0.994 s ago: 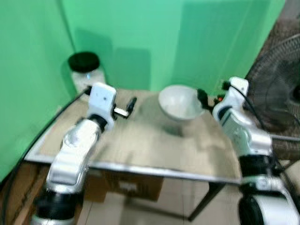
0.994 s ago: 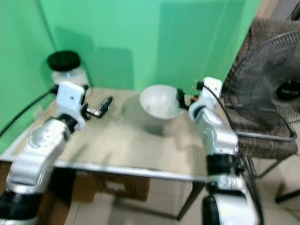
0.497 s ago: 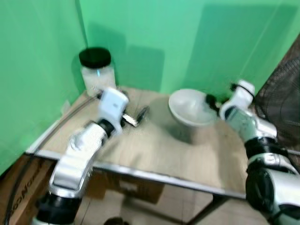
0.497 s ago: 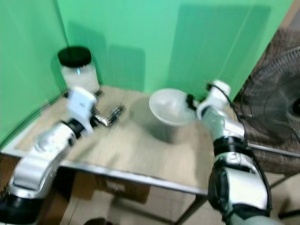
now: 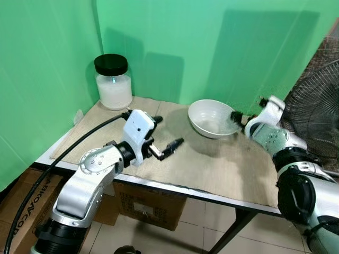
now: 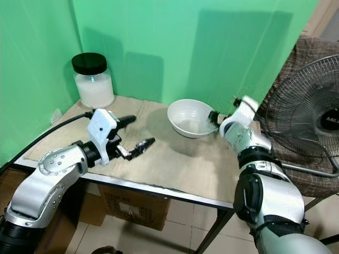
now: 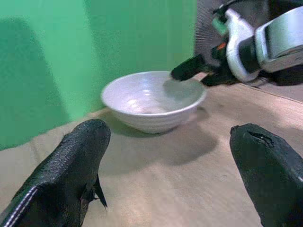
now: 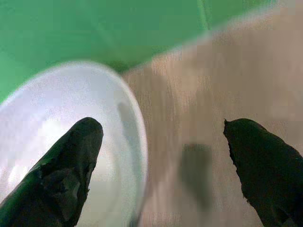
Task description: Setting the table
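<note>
Far left, back corner of your table: a glass jar w/ black lid, well behind and outboard of your left gripper. That gripper hovers over the wood top, fingers spread wide, nothing between them; it points across at the bowl. The white bowl sits upright on the table, ahead of the left gripper and well apart from it (looks empty in the left wrist view). Your right gripper is at the bowl's right rim, fingers parted: one finger over the inside of the bowl, the other outside above the tabletop, rim between them, not clamped. A fan stands to the right, beyond that arm.
</note>
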Controlling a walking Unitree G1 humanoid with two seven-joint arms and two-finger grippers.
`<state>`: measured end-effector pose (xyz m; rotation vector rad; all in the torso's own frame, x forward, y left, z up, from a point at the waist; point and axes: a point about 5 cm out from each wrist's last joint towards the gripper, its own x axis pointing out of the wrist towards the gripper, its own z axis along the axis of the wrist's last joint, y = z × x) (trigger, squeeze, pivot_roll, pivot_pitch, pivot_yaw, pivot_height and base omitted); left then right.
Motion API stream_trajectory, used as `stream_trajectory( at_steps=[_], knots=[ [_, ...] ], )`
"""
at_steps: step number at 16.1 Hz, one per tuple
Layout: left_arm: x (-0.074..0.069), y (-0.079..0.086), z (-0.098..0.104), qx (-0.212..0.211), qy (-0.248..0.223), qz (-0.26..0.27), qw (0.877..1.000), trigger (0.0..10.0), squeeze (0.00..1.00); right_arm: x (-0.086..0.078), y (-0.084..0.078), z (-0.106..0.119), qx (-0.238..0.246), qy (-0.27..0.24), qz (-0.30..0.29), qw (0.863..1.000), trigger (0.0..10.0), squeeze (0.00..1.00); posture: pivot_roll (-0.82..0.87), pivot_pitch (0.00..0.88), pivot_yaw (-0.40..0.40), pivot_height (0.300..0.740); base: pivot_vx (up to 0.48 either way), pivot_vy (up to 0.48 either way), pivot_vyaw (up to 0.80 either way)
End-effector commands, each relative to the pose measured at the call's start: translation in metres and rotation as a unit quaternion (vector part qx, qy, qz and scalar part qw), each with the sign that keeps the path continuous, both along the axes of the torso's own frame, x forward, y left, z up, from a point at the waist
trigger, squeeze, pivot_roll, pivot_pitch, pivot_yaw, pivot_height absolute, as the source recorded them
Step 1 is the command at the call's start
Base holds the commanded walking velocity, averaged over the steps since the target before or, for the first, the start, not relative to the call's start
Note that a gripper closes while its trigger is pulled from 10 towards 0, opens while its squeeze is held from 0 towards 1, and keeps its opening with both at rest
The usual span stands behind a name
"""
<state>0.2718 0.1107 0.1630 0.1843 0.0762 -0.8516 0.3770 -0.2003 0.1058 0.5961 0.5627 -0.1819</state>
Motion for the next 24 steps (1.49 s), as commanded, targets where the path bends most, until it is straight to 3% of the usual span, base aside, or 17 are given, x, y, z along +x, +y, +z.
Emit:
stream_trajectory(
  at_steps=[1,2,3,4,5,7,13,24],
  knots=[
    [-0.002,-0.004,0.003,0.002,-0.003,-0.014,1.0,10.0,0.0,0.004,0.004,0.007,0.028,-0.009,0.0,1.0,10.0,0.0,0.11,0.0,-0.058,0.74,0.0,0.0,0.0],
    [-0.002,-0.005,0.004,0.002,-0.003,-0.016,1.0,10.0,0.0,0.003,0.014,0.003,0.059,-0.006,0.0,0.998,9.3,0.0,0.12,0.0,-0.058,0.74,0.0,0.0,0.0],
    [-0.002,-0.005,0.005,0.002,-0.003,-0.017,1.0,10.0,0.0,0.004,0.02,0.002,0.087,-0.009,-0.002,0.996,4.9,0.0,0.12,0.0,-0.059,0.74,0.0,0.0,0.0],
    [-0.002,-0.005,0.005,0.003,-0.003,-0.016,1.0,10.0,0.0,0.004,0.023,0.001,0.097,-0.008,-0.002,0.995,3.9,0.0,0.12,0.0,-0.059,0.74,0.0,0.0,0.0],
    [-0.004,-0.004,0.004,0.003,-0.002,-0.017,1.0,10.0,0.0,0.003,0.029,-0.002,0.111,-0.003,-0.003,0.994,1.7,0.0,0.13,0.0,-0.06,0.74,0.0,0.0,0.0],
    [-0.005,-0.003,0.004,0.007,0.0,-0.016,1.0,10.0,0.0,0.001,0.039,-0.007,0.158,0.005,-0.015,0.987,0.0,0.0,0.13,0.0,-0.062,0.74,0.0,0.0,0.0],
    [-0.005,-0.002,0.004,0.011,0.0,-0.015,1.0,10.0,0.0,-0.003,0.046,-0.013,0.2,0.023,-0.03,0.979,0.0,0.0,0.14,0.0,-0.061,0.74,0.0,0.0,0.0],
    [0.0,-0.003,0.006,0.017,-0.006,-0.013,1.0,10.0,0.0,0.002,0.037,-0.002,0.224,-0.003,-0.032,0.974,0.0,0.0,0.12,0.0,-0.048,0.74,0.0,0.0,0.0]
  ],
)
